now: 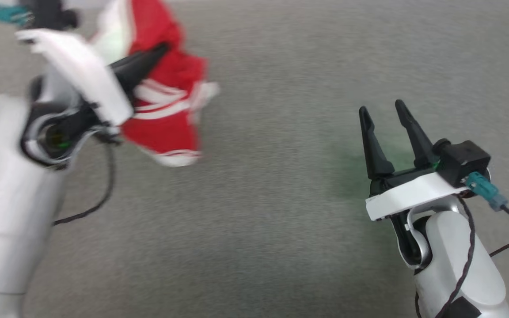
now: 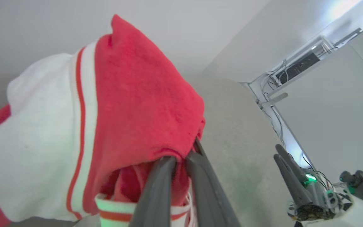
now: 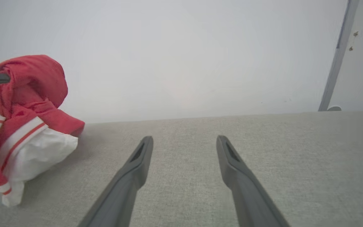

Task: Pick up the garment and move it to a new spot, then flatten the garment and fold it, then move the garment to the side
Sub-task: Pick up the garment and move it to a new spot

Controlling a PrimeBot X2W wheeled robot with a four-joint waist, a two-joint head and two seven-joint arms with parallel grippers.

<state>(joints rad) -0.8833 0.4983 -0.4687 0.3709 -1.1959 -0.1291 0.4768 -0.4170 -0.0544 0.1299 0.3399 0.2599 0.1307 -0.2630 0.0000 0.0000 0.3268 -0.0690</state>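
Observation:
The garment (image 1: 166, 110) is a bunched red fabric with white panels and red-and-white stripes, hanging at the upper left of the head view. My left gripper (image 1: 159, 52) is shut on its red upper fold. In the left wrist view the two fingers pinch the red cloth (image 2: 143, 104) close together, and the white panel hangs to the left. The garment (image 3: 20, 123) appears at the left edge of the right wrist view, its lower white end touching the surface. My right gripper (image 1: 385, 112) stands open and empty at the right, well apart from the garment.
A grey fabric-covered table (image 1: 272, 185) spreads under both arms. A pale wall (image 3: 181, 56) rises behind its far edge, with a metal post (image 3: 336, 69) at the right. Black cables trail from both wrists.

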